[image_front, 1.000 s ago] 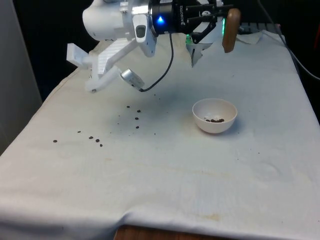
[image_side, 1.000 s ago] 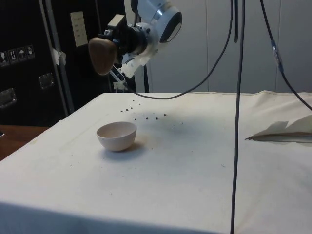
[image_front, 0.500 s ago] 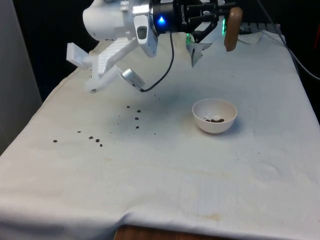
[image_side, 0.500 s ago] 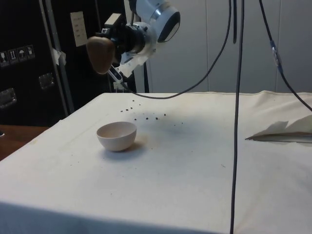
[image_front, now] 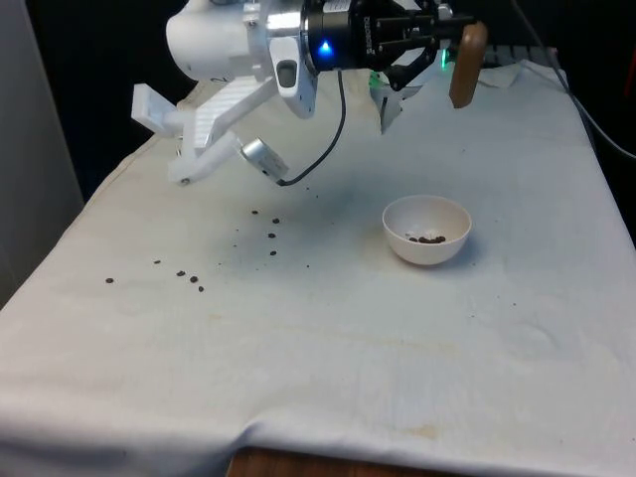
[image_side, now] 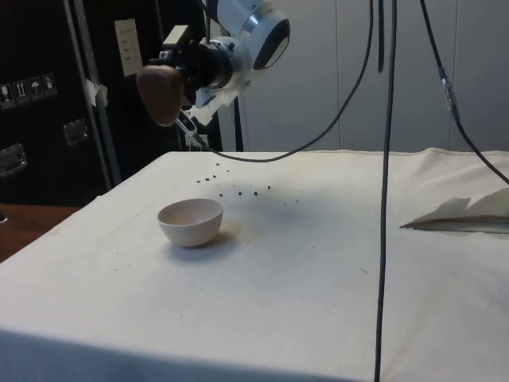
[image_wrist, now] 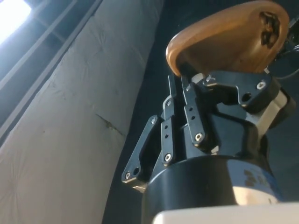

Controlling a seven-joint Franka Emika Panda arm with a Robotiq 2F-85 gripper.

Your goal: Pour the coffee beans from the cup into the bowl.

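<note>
- the hand (image_front: 444,38) sits at the top of the front view, right of centre, carried sideways by the white arm (image_front: 214,40); in the side view the hand (image_side: 176,73) is in the upper left of the frame.
- its fingers are clamped on the brown cup (image_front: 466,65), which shows edge-on as a narrow brown shape at the front view's upper right; in the side view the cup (image_side: 160,93) appears as a rounded brown form in the upper left, and in the wrist view the cup (image_wrist: 229,39) is pinched at its rim between the black fingers (image_wrist: 192,119).
- the cup hangs in the air above the surface, touching nothing but the hand.
- the white bowl (image_front: 426,231) stands upright on the surface right of centre in the front view, below the cup and well apart from it; in the side view the bowl (image_side: 191,221) is left of centre.
- a few coffee beans (image_front: 430,238) lie at the bottom of the bowl.
- loose beans (image_front: 270,236) are scattered on the white cloth (image_front: 328,348) to the front view's left of the bowl; a second small group (image_front: 185,276) lies further left.
- in the side view the scattered beans (image_side: 238,190) show beyond the bowl, near the frame's middle.
- a black cable (image_side: 386,183) hangs down through the side view, right of centre.
</note>
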